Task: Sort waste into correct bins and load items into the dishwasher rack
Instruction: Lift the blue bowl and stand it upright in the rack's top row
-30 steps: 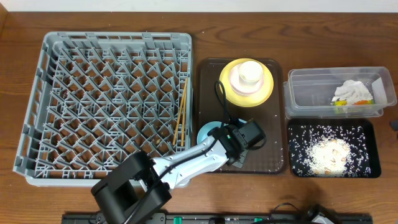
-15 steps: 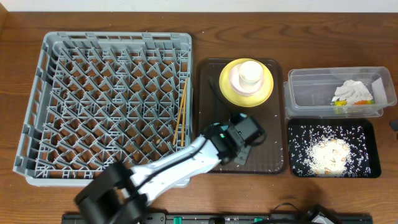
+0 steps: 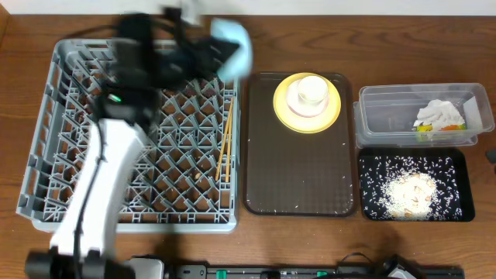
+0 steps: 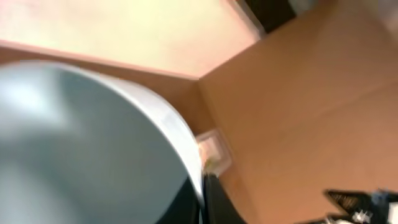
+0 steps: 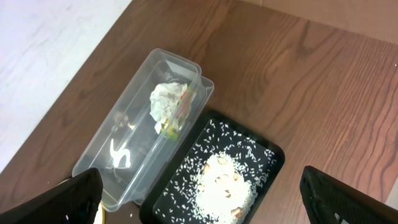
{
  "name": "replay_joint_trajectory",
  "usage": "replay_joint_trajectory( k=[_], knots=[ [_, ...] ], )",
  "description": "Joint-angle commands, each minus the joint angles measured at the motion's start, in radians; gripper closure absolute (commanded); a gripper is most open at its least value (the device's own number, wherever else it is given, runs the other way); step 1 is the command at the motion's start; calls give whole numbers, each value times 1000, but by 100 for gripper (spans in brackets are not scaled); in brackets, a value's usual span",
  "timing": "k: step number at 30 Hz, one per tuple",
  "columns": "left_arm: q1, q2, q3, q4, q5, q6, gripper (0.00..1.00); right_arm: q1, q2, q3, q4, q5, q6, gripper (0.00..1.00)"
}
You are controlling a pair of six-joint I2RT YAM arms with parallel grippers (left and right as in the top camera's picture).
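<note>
Rack loading in hand. Dishwasher rack (image 3: 46, 155): left gripper (image 3: 211, 51), blurred, clamped on one light-blue dish (image 3: 232, 43) high over far edge. Next: lower between pegs, release. One chopstick pair (image 3: 227, 139) racked. One yellow plate (image 3: 280, 112), one white cup (image 3: 311, 91) unloaded. Two bins: clear tub (image 3: 380, 116), black tray (image 3: 370, 208). Right gripper (image 5: 200, 177) spread, empty.

The left arm (image 3: 97, 178) rises from the lower left of the overhead frame, its white link running up to a dark, blurred wrist in the upper left. From there the left gripper (image 3: 211, 53) points right toward the top centre, gripping the light-blue dish (image 3: 235, 45). The right gripper (image 5: 211, 196) has its jaws spread wide, with dark fingertips (image 5: 78, 196) at the bottom corners of its wrist view.
</note>
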State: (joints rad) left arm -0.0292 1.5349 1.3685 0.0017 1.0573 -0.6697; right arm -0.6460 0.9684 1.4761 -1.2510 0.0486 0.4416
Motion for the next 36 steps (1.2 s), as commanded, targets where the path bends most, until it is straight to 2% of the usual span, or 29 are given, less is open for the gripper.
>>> replay_joint_trajectory(
  k=[1, 5, 6, 8, 16, 23, 36],
  knots=[
    [116, 160, -7, 230, 412, -321, 94, -13, -2, -1, -2, 0, 14, 1],
    [162, 347, -6, 686, 484, -717, 94, -13, -2, -1, -2, 0, 14, 1],
    [164, 389, -6, 782, 483, -795, 94, -13, -2, -1, -2, 0, 14, 1],
    [163, 448, -6, 898, 473, -873, 94, -13, -2, -1, -2, 0, 14, 1],
    [141, 582, -6, 928, 393, -873, 94, -13, -2, -1, -2, 0, 14, 1],
    [87, 621, -6, 928, 337, -806, 94, -13, -1, -1, -2, 0, 14, 1],
    [82, 723, -7, 921, 321, -779, 94, -13, -2, -1, -2, 0, 14, 1]
  ],
)
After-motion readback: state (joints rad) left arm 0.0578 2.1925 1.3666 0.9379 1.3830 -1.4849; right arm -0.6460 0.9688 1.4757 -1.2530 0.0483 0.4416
